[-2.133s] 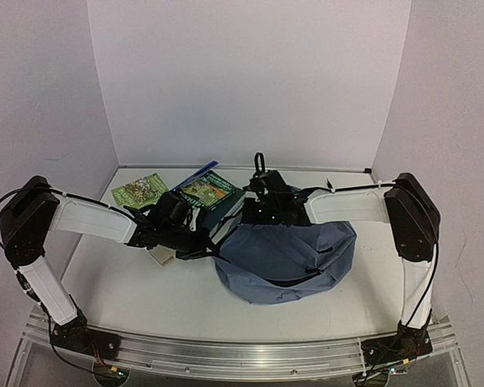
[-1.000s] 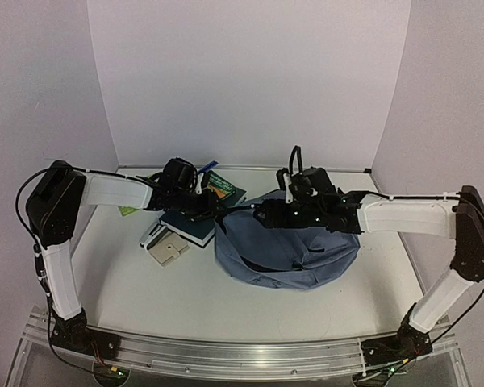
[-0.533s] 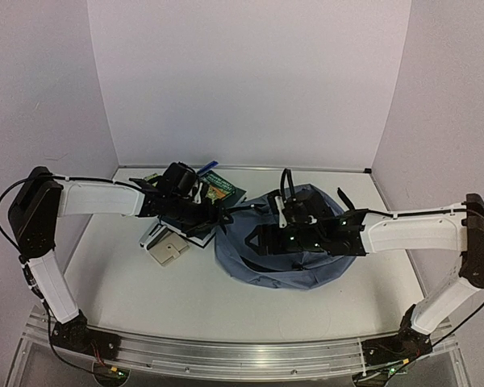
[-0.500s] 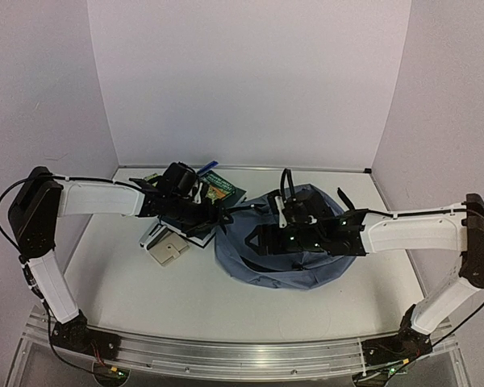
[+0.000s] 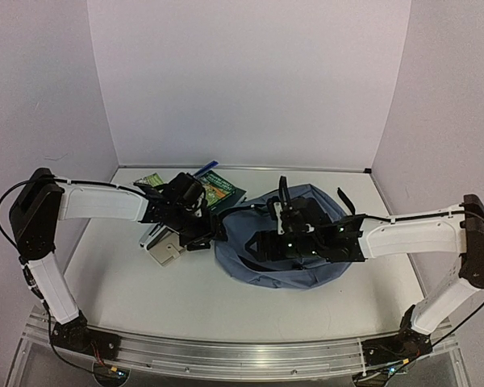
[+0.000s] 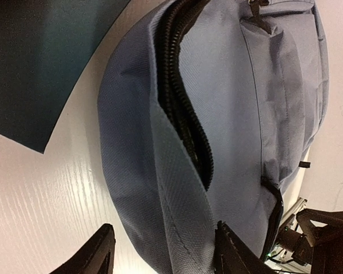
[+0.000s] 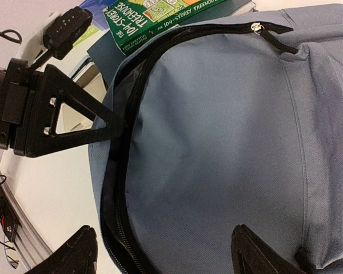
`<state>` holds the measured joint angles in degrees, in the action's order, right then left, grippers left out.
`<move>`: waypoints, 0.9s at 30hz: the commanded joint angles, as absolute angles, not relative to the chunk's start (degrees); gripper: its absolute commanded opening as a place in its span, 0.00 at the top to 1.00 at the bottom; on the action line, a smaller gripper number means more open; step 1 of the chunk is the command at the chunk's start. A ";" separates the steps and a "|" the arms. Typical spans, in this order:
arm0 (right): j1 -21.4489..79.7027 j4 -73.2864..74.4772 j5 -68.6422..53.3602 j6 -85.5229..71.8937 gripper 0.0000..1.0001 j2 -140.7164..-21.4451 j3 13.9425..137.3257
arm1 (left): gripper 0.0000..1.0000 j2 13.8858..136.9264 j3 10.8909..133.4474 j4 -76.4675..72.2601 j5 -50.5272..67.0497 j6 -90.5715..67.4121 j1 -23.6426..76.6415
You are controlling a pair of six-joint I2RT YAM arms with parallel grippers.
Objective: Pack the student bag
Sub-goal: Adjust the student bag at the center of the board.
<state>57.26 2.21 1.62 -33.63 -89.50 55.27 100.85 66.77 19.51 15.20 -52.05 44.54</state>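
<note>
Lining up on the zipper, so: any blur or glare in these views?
Left wrist: zipper crisp on the student bag, faint sheen streaks on the table. Right wrist: sharp, book title legible, no glare. Top external: even, soft light, details small.

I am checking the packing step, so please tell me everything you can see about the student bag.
The student bag is a soft grey-blue fabric backpack, lying slumped on the table right of centre. Its black main zipper stands open, showing a dark inside; the front pocket looks closed. Black straps stick out at the far side. The left gripper straddles the opening's edge; the right gripper hovers open above it. A green book lies beside its rim.
</note>
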 commanded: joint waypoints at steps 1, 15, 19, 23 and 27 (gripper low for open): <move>58.23 1.45 3.90 -34.00 0.22 -90.53 55.60 | 0.47 97.41 65.51 20.98 13.88 -53.33 44.81; 60.66 2.94 5.45 -31.87 0.22 -96.67 61.69 | 0.67 93.15 59.88 17.70 14.40 -54.73 44.74; 61.25 3.53 6.54 -31.46 0.23 -99.72 64.10 | 0.76 93.10 58.20 15.38 14.75 -54.58 44.73; 61.99 4.33 7.15 -30.95 0.23 -102.90 66.50 | 0.89 93.68 56.91 14.35 14.52 -54.41 44.73; 62.96 5.05 7.68 -31.45 0.24 -105.61 67.10 | 0.96 93.81 55.65 13.07 14.17 -54.02 44.74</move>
<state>61.82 3.88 5.60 -31.77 -103.08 64.97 94.65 57.24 14.82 14.83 -54.33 44.69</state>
